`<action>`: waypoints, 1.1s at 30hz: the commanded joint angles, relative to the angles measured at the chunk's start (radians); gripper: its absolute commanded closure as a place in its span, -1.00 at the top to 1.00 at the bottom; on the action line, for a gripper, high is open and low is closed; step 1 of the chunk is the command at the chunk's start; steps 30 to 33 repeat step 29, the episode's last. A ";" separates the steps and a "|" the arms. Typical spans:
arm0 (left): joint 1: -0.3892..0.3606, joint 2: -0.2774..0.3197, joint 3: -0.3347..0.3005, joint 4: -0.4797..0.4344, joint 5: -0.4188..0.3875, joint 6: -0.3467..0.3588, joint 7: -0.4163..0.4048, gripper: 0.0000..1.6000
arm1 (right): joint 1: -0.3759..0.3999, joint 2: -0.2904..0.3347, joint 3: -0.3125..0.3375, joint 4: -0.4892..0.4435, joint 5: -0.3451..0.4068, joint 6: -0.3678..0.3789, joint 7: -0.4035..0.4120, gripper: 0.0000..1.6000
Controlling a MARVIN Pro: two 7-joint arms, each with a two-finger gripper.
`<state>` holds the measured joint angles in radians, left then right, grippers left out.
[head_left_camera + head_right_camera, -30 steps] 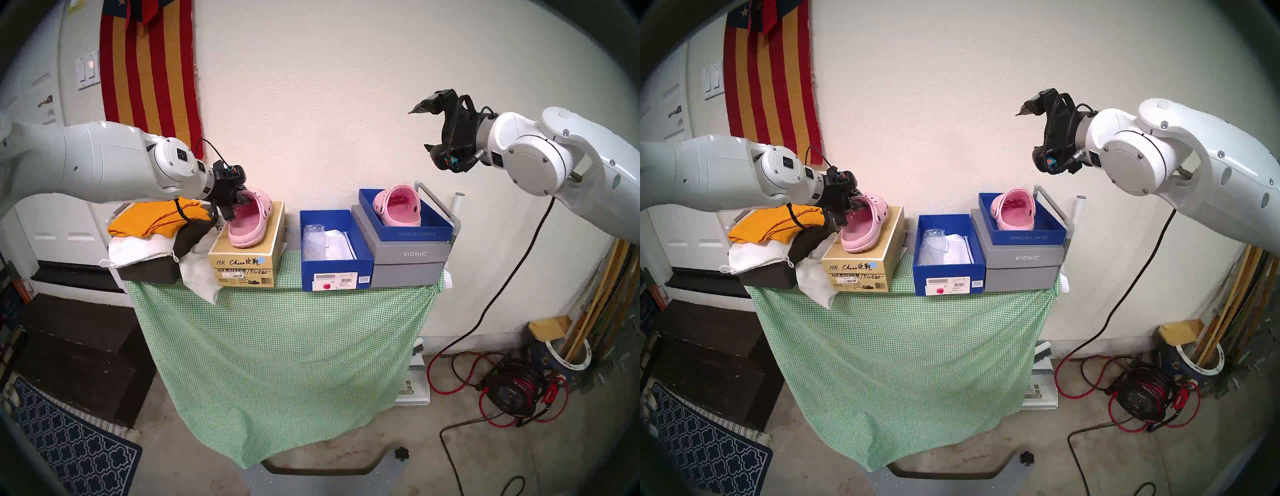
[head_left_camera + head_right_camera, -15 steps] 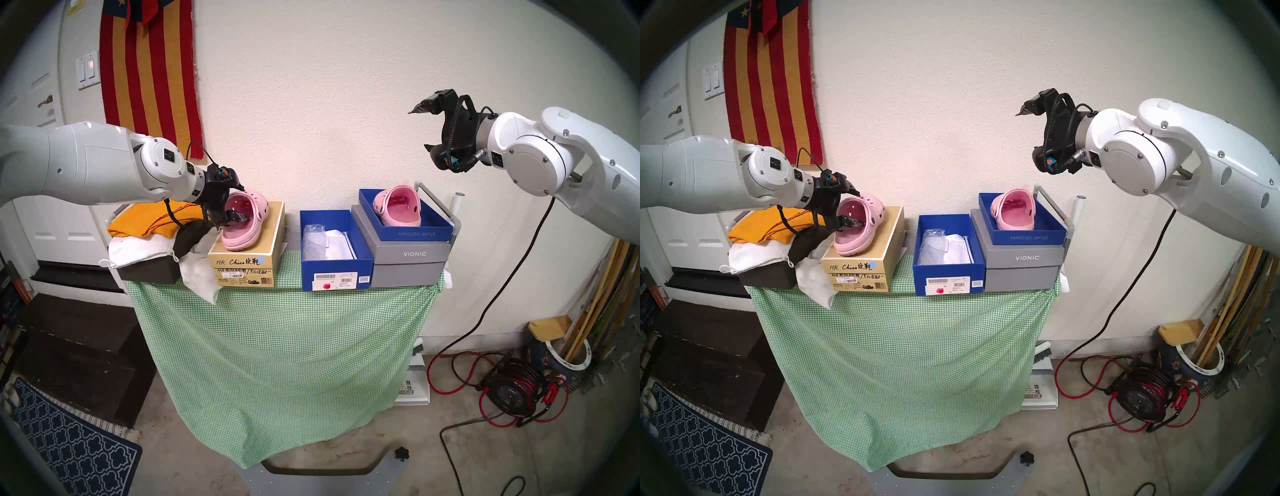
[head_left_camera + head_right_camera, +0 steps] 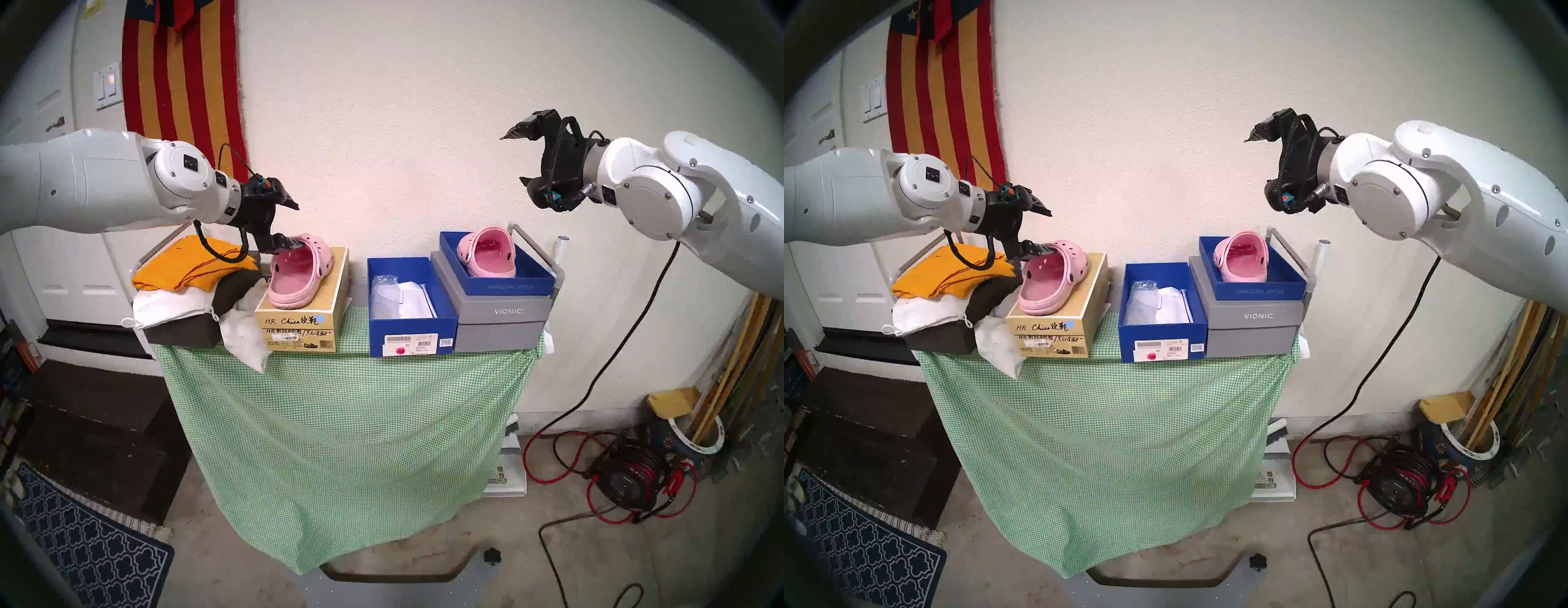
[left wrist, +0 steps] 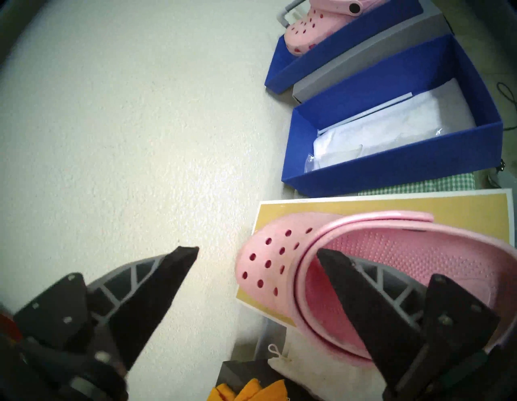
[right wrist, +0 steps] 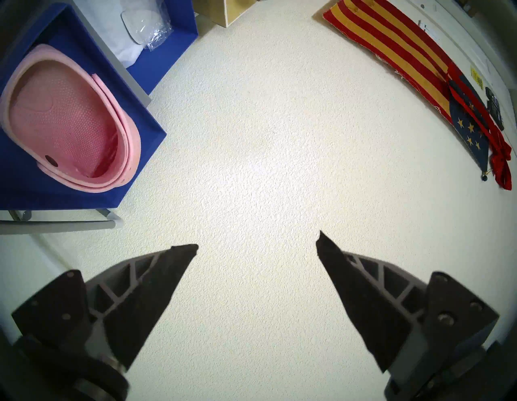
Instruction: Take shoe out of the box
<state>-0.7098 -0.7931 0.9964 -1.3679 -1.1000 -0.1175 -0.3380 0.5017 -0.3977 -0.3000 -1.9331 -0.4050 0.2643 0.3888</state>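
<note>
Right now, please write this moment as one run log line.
left hand: open, above pink clog | clog: on gold box | blue box: no shoe | right hand: open, raised

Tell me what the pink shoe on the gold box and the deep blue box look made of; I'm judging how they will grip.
The pink shoe looks like moulded foam or soft plastic: matte, one piece, with punched holes and a pebbled footbed. The deep blue box looks like stiff matte cardboard, with thin flat walls, folded edges and a stuck-on paper label. The gold box beneath the shoe also seems cardboard.
</note>
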 commanded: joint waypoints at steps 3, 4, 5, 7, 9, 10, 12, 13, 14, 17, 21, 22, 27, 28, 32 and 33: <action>-0.095 0.048 -0.017 -0.028 -0.009 0.009 -0.028 1.00 | 0.002 -0.002 0.002 0.002 -0.002 -0.002 0.000 1.00; -0.104 0.051 -0.021 -0.023 -0.012 0.013 -0.034 1.00 | 0.002 -0.002 0.002 0.002 -0.002 -0.002 0.000 1.00; -0.111 0.054 -0.025 -0.019 -0.014 0.011 -0.037 1.00 | 0.002 -0.002 0.002 0.002 -0.002 -0.002 0.000 1.00; -0.130 0.063 -0.044 -0.007 -0.017 0.005 -0.015 1.00 | 0.002 -0.002 0.002 0.002 -0.001 -0.001 0.000 1.00; -0.142 0.062 -0.066 0.023 -0.026 0.007 0.010 1.00 | 0.002 -0.002 0.002 0.001 -0.001 -0.001 0.000 1.00; -0.147 0.059 -0.079 0.048 -0.033 0.011 0.024 1.00 | 0.002 -0.002 0.002 0.001 -0.001 -0.001 0.000 1.00; -0.153 0.054 -0.092 0.084 -0.035 0.010 0.039 1.00 | 0.002 -0.002 0.002 0.001 -0.001 -0.001 0.000 1.00; -0.152 0.053 -0.100 0.098 -0.032 0.008 0.055 1.00 | 0.002 -0.002 0.002 0.001 -0.001 -0.001 0.000 1.00; -0.152 0.053 -0.109 0.111 -0.032 0.004 0.072 1.00 | 0.002 -0.002 0.002 0.001 -0.001 -0.001 0.000 1.00; -0.139 0.055 -0.139 0.143 -0.054 -0.011 0.128 1.00 | 0.002 -0.002 0.002 0.001 -0.001 -0.001 0.000 1.00; -0.120 0.061 -0.185 0.171 -0.068 -0.024 0.201 1.00 | 0.002 -0.002 0.002 0.002 -0.002 -0.001 0.000 1.00; -0.114 0.063 -0.194 0.171 -0.074 -0.027 0.240 1.00 | 0.002 -0.002 0.002 0.002 -0.002 -0.001 0.000 1.00; -0.100 0.099 -0.246 0.133 -0.057 -0.045 0.298 1.00 | 0.002 -0.002 0.002 0.002 -0.002 -0.002 0.000 1.00; -0.099 0.102 -0.245 0.119 -0.051 -0.044 0.338 1.00 | 0.002 -0.002 0.002 0.002 -0.002 -0.002 0.000 1.00; -0.095 0.105 -0.251 0.115 -0.046 -0.043 0.346 1.00 | 0.002 -0.002 0.002 0.002 -0.002 -0.002 0.000 1.00; -0.095 0.105 -0.251 0.115 -0.046 -0.043 0.346 1.00 | 0.002 -0.002 0.002 0.002 -0.002 -0.002 0.000 1.00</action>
